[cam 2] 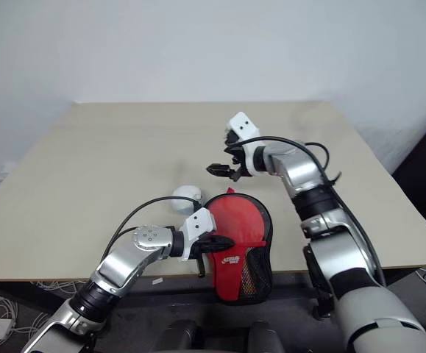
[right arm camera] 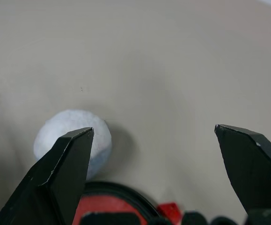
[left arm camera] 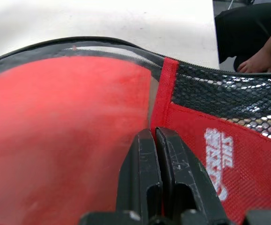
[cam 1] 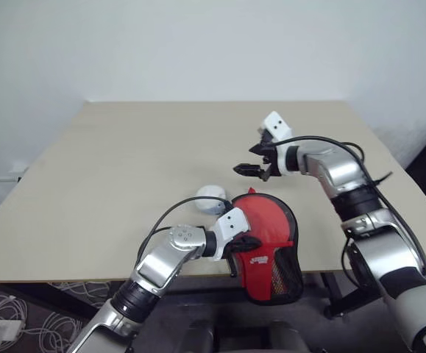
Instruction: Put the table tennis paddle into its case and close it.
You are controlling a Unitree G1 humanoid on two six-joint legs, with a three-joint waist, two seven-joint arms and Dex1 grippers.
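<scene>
My left gripper (cam 1: 251, 244) is clamped on the case (cam 1: 270, 250) at the table's (cam 1: 109, 184) near edge. I think the table tennis paddle (left arm camera: 55, 140) sits inside. My right gripper (cam 1: 251, 169) hangs spread wide at the case's twelve o'clock.

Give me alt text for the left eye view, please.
The left gripper is shut on the red case at the near edge of a beige table. The right gripper hovers open above the table past the case, and a white paper wad lies beside the case.
</scene>
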